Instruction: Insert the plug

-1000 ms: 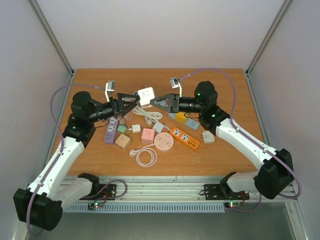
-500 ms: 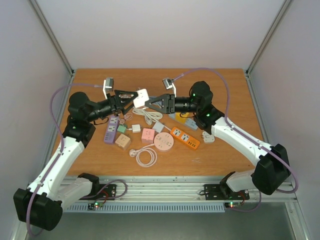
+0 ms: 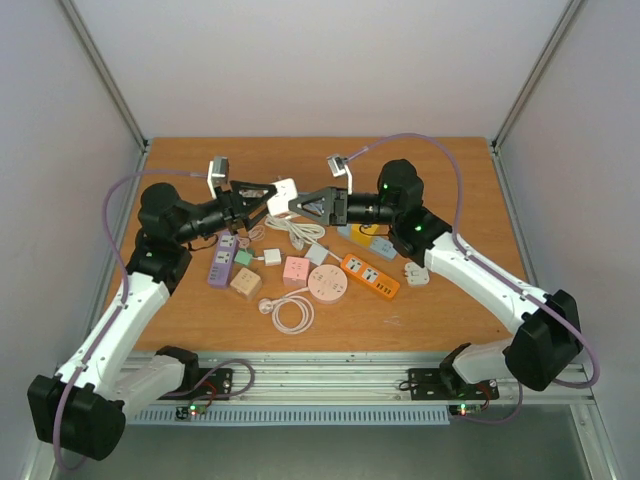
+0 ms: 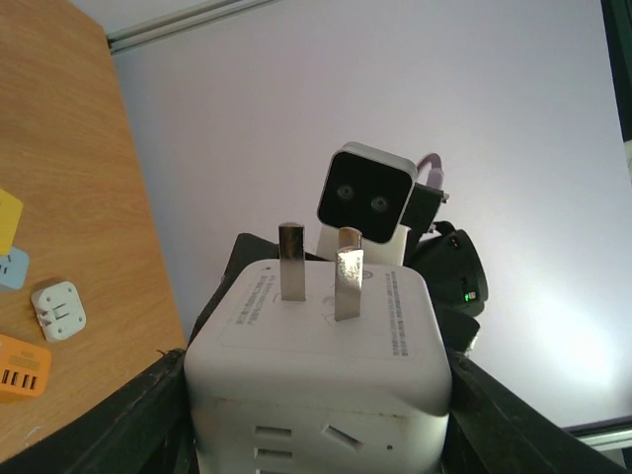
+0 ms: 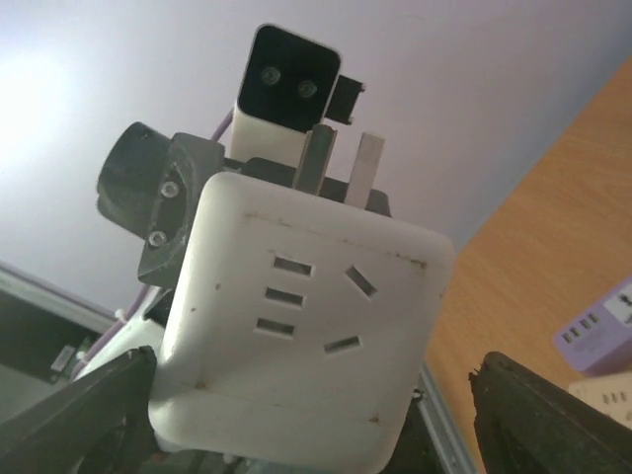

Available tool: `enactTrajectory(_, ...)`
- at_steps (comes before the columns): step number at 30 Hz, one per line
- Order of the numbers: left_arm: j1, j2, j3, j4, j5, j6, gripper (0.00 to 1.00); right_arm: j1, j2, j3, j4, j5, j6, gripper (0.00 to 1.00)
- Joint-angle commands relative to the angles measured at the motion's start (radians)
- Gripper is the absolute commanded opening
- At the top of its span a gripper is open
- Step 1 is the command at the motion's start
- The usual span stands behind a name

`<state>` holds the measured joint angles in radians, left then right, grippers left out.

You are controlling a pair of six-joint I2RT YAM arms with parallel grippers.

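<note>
White walls box in a wooden counter [image 3: 450,310]. At its left a purple strip [image 3: 221,263] lies among small adapters. Just above and right of it, the left tool [image 3: 270,196] reaches in. Its wrist view shows its fingers [image 4: 148,415] lying against both sides of a white cube [image 4: 316,365], low on the body, so it is pinching the cube.

The cube hangs in the air over the counter's far middle, between the two tools. Its plug prongs [image 4: 292,261] are bare and nothing touches them.

To the right, the right tool [image 3: 298,204] stands spread around the same cube. Its wrist view shows a gap beside one finger, so it seems to carry little or nothing. Below lie a pink disc [image 3: 327,284] and an orange strip [image 3: 370,276], sockets up.

This looks like a handover, and the risk lies there. The left tool holds only the cube's lower part, and the smooth, rounded plastic could twist or slide in that grip. If a right finger catches a corner as it draws back, it could tip the cube or pull it free onto the clutter and cables below. Even a small twist would leave the prongs askew, so they would jam against a socket face instead of entering it.
</note>
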<state>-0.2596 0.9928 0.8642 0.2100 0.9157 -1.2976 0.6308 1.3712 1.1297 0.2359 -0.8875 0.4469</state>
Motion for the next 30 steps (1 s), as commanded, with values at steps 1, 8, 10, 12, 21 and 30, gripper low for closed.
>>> enactTrajectory(1, -0.006, 0.001, 0.039, -0.039, -0.043, 0.003, 0.48, 0.01, -0.065, 0.03, -0.149, 0.13, -0.172, 0.91)
enactTrajectory(8, -0.006, 0.023, 0.047, -0.111, -0.141, -0.101, 0.44, 0.062, -0.159, 0.011, -0.303, 0.408, -0.467, 0.99)
enactTrajectory(10, -0.006, 0.029, 0.029, -0.105, -0.16, -0.176, 0.45, 0.121, -0.166, 0.022, -0.342, 0.544, -0.584, 0.98)
enactTrajectory(12, -0.005, 0.032, 0.008, -0.086, -0.173, -0.229, 0.45, 0.188, -0.165, 0.027, -0.349, 0.688, -0.679, 0.98)
enactTrajectory(21, -0.006, 0.003, -0.042, -0.112, -0.21, -0.356, 0.45, 0.337, -0.043, 0.063, -0.264, 1.001, -0.884, 0.99)
enactTrajectory(30, -0.005, -0.026, -0.069, -0.132, -0.22, -0.386, 0.45, 0.359, 0.081, 0.124, -0.158, 1.107, -0.886, 0.93)
